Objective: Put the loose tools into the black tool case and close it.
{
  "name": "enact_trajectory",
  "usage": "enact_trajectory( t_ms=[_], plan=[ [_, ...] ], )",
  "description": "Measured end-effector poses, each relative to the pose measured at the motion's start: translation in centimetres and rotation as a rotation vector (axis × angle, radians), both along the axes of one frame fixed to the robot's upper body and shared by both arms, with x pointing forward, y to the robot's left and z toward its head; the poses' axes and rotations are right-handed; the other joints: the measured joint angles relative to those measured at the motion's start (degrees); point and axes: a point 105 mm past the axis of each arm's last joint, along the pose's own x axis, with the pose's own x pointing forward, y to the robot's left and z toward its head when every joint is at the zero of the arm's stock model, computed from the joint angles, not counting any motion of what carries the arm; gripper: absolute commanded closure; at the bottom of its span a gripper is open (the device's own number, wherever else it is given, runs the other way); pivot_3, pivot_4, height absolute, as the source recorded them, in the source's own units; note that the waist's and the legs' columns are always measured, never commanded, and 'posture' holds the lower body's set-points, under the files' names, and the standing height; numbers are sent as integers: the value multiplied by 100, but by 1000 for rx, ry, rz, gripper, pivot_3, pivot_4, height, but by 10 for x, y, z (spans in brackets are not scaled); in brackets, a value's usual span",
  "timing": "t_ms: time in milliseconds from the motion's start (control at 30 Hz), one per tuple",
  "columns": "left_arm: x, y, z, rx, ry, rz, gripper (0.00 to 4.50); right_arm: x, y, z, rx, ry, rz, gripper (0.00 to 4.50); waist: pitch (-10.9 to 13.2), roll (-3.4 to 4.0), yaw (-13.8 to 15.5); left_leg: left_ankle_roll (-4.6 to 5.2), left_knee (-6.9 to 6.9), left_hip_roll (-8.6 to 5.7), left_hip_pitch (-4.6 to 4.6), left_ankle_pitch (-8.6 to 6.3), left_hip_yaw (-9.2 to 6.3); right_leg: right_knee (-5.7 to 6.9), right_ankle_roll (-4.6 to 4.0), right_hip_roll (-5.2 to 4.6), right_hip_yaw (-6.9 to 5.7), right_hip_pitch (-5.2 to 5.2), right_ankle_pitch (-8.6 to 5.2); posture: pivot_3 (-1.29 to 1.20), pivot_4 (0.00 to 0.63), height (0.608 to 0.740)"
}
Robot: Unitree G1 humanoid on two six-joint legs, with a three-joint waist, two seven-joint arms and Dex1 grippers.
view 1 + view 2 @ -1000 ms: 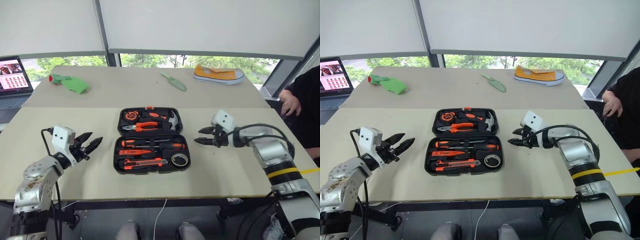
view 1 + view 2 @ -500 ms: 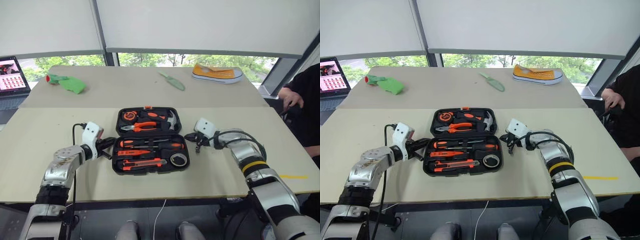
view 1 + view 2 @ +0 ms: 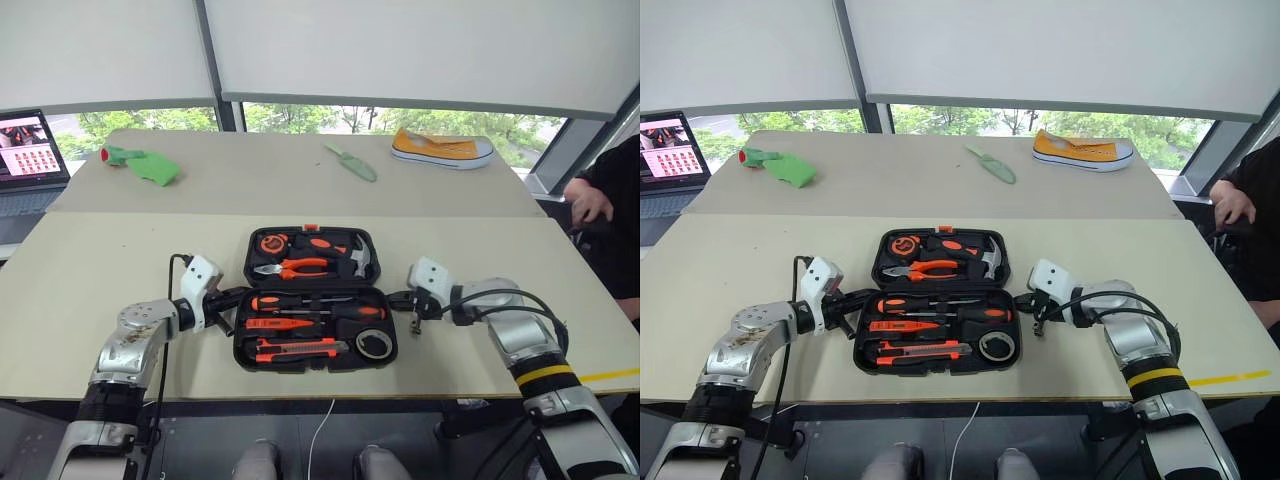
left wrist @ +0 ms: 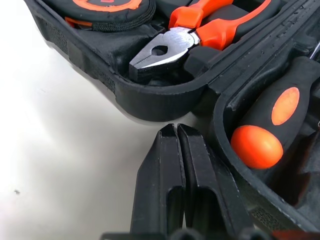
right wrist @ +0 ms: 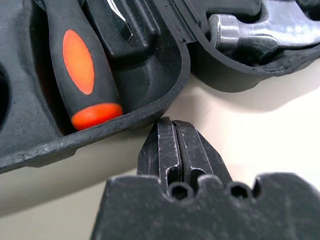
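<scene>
Black tool case [image 3: 316,300] laid open at table [image 3: 120,250] centre, both halves flat. Near half — two screwdrivers [image 3: 310,306], utility knife [image 3: 298,348], tester screwdriver [image 3: 285,323], tape roll [image 3: 373,343] seated in slots. Far half — pliers [image 3: 300,267], hammer [image 3: 352,258], tape measure [image 3: 272,243].

Left gripper [image 4: 177,131] at 9 o'clock of case, fingers pressed together, nothing held, tips just beside hinge corner. Right gripper [image 5: 172,125] at 3 o'clock, fingers likewise pressed together, empty, tips at case edge.

Green tool [image 3: 351,161] and yellow shoe [image 3: 442,148] at 12 o'clock, well apart from case.

Head stereo pair high over the table [image 3: 120,250]; wrist cameras close on the black tool case [image 4: 150,97] hinge corners.
</scene>
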Motion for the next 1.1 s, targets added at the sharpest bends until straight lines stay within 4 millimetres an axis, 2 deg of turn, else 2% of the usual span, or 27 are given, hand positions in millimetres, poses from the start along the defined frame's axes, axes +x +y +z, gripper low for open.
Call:
enact_trajectory(
  t_ms=[67,133,167,200,233,267,300,367,433,533,667,833,1000,1100],
  plan=[
    [2,3,0,-13,-8,39,3728,0,0,0,13,4,-19,4500,0,0,-1,0,1,0,1,0,-1,2,0,1,0,0,0,0,150,740],
    [4,9,1,-11,-11,83,3120,-1,1,2,21,14,-26,3917,0,0,-4,0,3,1,1,1,-4,5,0,3,1,-1,0,0,150,740],
    [4,14,2,-11,-4,89,2647,-3,-2,4,25,29,-35,3734,0,0,-10,-1,3,1,1,1,-4,5,-1,5,1,-2,1,0,150,740],
    [2,22,4,-17,15,100,2218,-5,-9,5,24,45,-51,3316,1,-1,-17,-1,3,2,1,1,-5,5,-1,6,1,-2,0,0,150,740],
    [0,32,6,-23,40,120,2026,-7,-17,7,23,67,-73,3090,1,-1,-27,-1,3,2,0,1,-4,5,-1,5,1,-4,0,0,150,740],
    [-2,43,8,-25,86,155,1580,-6,-24,12,44,92,-110,2717,1,-1,-44,-1,3,3,0,1,-4,6,-1,5,2,-4,0,0,150,740],
    [-4,55,12,-31,160,205,1149,-5,-29,21,93,132,-159,2255,2,-2,-70,-1,4,4,2,1,-5,10,-1,6,2,-3,0,0,150,740],
    [-1,62,23,-75,263,275,527,-1,-25,43,174,196,-197,1697,3,0,-117,-4,4,4,9,7,-7,17,-1,8,3,-4,0,0,150,740],
    [0,54,36,-167,338,274,0,-1,-12,68,253,294,-206,926,5,0,-142,-7,5,7,11,12,-18,20,-4,17,3,0,2,0,150,740],
    [10,37,54,-215,369,252,0,6,-2,87,233,364,-271,10,7,-5,-125,-9,7,7,10,16,-20,25,-8,20,2,-5,3,0,150,740],
    [27,27,66,-201,390,285,0,19,13,82,157,462,-352,10,7,-6,-120,-9,6,4,8,15,-19,32,-12,18,3,-9,-1,0,150,740],
    [39,18,46,-141,454,328,0,41,30,75,168,527,-414,10,11,-11,-122,-8,5,3,-19,15,-20,39,-12,19,3,-32,0,0,150,740],
    [46,15,46,-128,452,347,0,57,31,60,159,547,-487,10,14,-12,-124,-9,5,3,-22,15,-21,44,-12,18,2,-36,0,0,150,740],
    [49,11,45,-121,445,355,0,63,32,50,147,565,-523,728,15,-12,-124,-10,6,2,-22,16,-20,46,-11,17,2,-35,0,0,150,740]
  ],
)
